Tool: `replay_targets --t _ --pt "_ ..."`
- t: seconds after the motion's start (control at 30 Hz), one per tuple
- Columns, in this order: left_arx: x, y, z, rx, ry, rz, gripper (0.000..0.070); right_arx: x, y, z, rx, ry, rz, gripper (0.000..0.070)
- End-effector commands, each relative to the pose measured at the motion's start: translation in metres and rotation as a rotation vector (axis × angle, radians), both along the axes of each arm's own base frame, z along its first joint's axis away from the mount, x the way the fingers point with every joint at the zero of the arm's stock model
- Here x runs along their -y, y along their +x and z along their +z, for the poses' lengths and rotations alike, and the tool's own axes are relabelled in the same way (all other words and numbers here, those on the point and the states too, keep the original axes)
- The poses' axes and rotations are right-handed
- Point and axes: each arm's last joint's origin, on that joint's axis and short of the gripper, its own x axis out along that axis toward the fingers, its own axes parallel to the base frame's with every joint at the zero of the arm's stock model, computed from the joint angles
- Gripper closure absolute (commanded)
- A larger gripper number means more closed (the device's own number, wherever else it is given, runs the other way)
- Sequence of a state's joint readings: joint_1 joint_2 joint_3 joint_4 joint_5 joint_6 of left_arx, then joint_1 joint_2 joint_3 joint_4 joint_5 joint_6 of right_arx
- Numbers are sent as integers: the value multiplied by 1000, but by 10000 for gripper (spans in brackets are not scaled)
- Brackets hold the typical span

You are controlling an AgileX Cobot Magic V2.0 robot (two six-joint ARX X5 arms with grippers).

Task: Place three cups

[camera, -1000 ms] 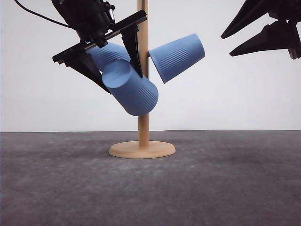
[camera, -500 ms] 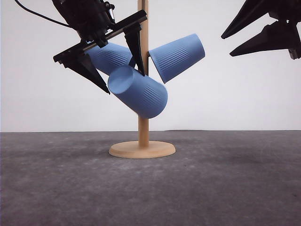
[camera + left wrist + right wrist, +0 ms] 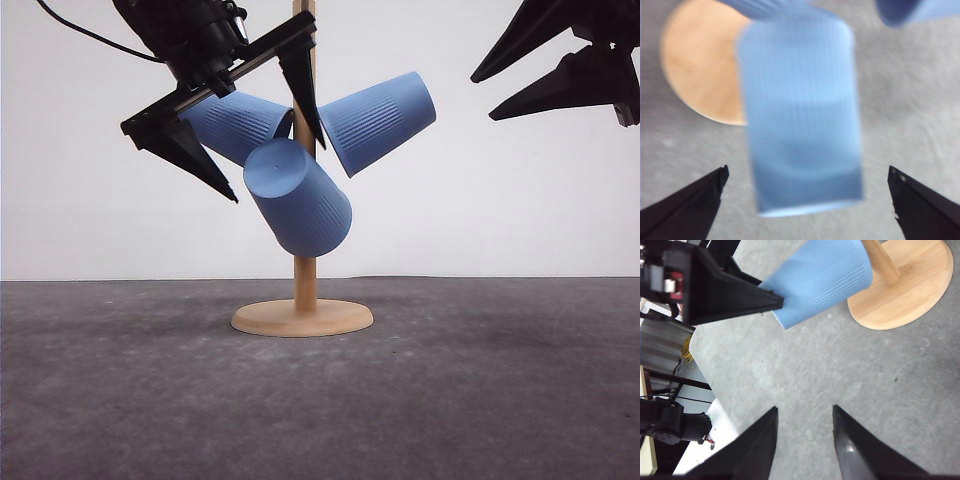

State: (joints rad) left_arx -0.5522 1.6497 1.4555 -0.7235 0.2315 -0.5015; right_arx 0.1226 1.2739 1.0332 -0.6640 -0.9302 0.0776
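Three light-blue ribbed cups are on a wooden stand (image 3: pixel 305 260). One cup (image 3: pixel 235 125) slants up-left of the pole and a second cup (image 3: pixel 378 120) slants up-right. The third cup (image 3: pixel 298 200) hangs tilted in front of the pole, base up; whatever holds it is hidden. My left gripper (image 3: pixel 277 174) is open, its fingers wide on either side of this third cup (image 3: pixel 800 115) without touching it, and the cup looks blurred in the left wrist view. My right gripper (image 3: pixel 481 99) hangs open and empty at the upper right, away from the stand.
The stand's round wooden base (image 3: pixel 302 318) rests on a dark grey tabletop (image 3: pixel 480 400). In the right wrist view the front cup (image 3: pixel 820 280), the base (image 3: pixel 905 285) and a left gripper finger (image 3: pixel 730 290) lie ahead of my right gripper (image 3: pixel 804 409).
The front cup has left the left gripper's fingers and swung right, now hanging steeper. The left gripper has opened wider and lifted slightly up and right. The right arm has not moved.
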Motion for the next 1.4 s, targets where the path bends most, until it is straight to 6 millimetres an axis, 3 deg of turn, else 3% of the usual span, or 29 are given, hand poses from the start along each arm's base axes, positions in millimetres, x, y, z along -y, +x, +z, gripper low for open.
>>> replay_targets --t 0.0,0.2,0.33,0.47,0.6,0.77,0.97,1.23,1.37 --pt "-1 -5 17 46 -20 -22 66 0 2 4 26 -2 8 480" --pt "-27 -34 50 158 79 -38 174 0 0 2 22 -22 18 480" --pt "-50 -54 70 243 174 -19 189 3 -2 -2 15 -114 -19 472" --pt "-74 -68 74 295 196 7 189 6 -4 -3 26 -217 -72 368" --pt "-102 -80 58 326 164 41 190 9 -9 3 79 -312 -136 358" --pt "-133 -96 21 362 65 44 190 14 -18 17 191 -416 -227 358" --pt "-155 -109 -20 373 53 69 191 17 -30 21 317 -436 -295 359" --pt "-157 -109 -26 376 57 75 191 18 -40 -5 330 -445 -318 358" --pt "-157 -110 -26 369 58 75 188 19 -43 -8 294 -458 -304 357"
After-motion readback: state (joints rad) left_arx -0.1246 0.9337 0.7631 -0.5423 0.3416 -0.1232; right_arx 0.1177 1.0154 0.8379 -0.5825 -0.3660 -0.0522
